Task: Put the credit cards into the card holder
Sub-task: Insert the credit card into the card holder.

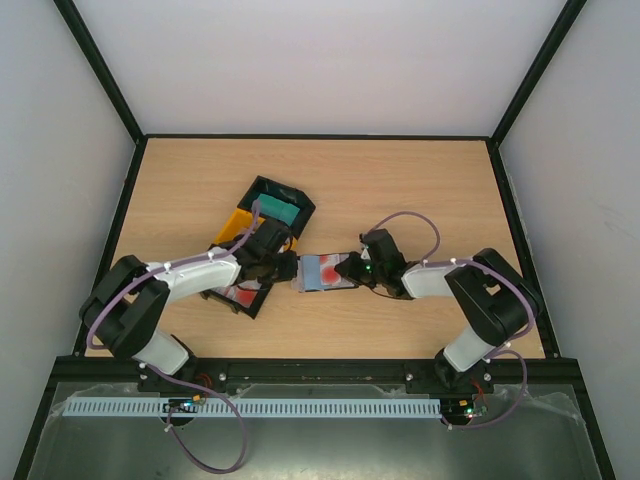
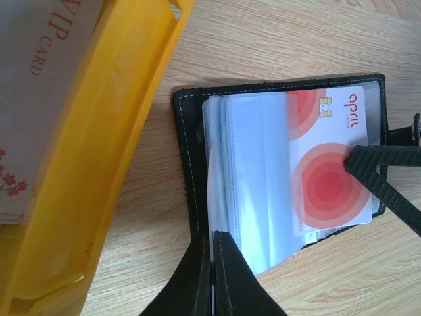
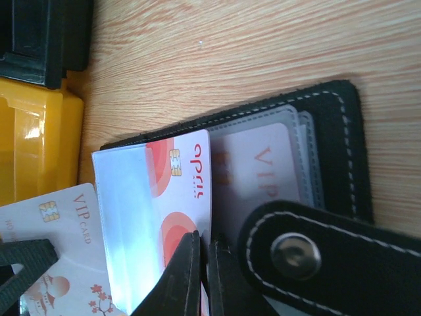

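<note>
The black card holder (image 1: pixel 322 272) lies open on the table between my grippers, with its clear sleeves fanned out. My left gripper (image 2: pixel 216 245) is shut on the edge of a clear sleeve at the holder's (image 2: pixel 187 151) left side. A red-and-white credit card (image 2: pixel 329 164) sits partly inside a sleeve. My right gripper (image 3: pixel 202 249) is shut on that card's (image 3: pixel 181 191) edge, next to the snap strap (image 3: pixel 296 253). A pale VIP card (image 3: pixel 260 174) sits in an inner pocket of the holder (image 3: pixel 339 131).
A yellow tray (image 2: pixel 112 151) with pale VIP cards stands just left of the holder. A black tray (image 1: pixel 282 203) with teal cards is behind it, and another black tray (image 1: pixel 240 297) holds red-and-white cards. A pale VIP card (image 3: pixel 62 227) shows at lower left in the right wrist view.
</note>
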Motion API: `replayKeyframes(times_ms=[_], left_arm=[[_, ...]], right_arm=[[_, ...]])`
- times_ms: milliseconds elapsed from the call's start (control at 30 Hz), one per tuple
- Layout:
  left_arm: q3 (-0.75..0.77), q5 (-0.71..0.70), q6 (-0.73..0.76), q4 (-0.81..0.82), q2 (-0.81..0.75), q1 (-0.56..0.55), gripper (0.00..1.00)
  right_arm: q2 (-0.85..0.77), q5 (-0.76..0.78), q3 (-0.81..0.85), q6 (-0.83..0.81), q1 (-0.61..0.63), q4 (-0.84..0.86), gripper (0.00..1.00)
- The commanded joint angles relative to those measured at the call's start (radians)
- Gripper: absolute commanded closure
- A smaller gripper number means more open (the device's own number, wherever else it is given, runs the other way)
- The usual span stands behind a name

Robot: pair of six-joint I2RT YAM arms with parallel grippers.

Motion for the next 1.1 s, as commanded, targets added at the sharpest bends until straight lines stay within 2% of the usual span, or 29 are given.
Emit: replayKeyframes(times_ms=[0,533,700,1067], left_arm=[[-0.011,-0.008,0.02,-0.042,0.035,0.006,0.98],[-0.016,0.01,0.024,-0.019,0.048,0.006,0.98],[-0.016,0.013,0.023,-0.015,0.047,0.006,0.98],[-0.017,0.022,0.025,-0.007,0.052,0.006,0.97]], right_arm=[[0.055,-0.023,0.007,-0.024,0.005,-0.024,0.98],[0.121,-0.077,0.018,0.034,0.058,0.059,0.98],[0.124,-0.05,-0.021,0.13,0.067,0.162,0.98],[0.167,-0.096,0.002,0.125,0.101,0.188,0.98]])
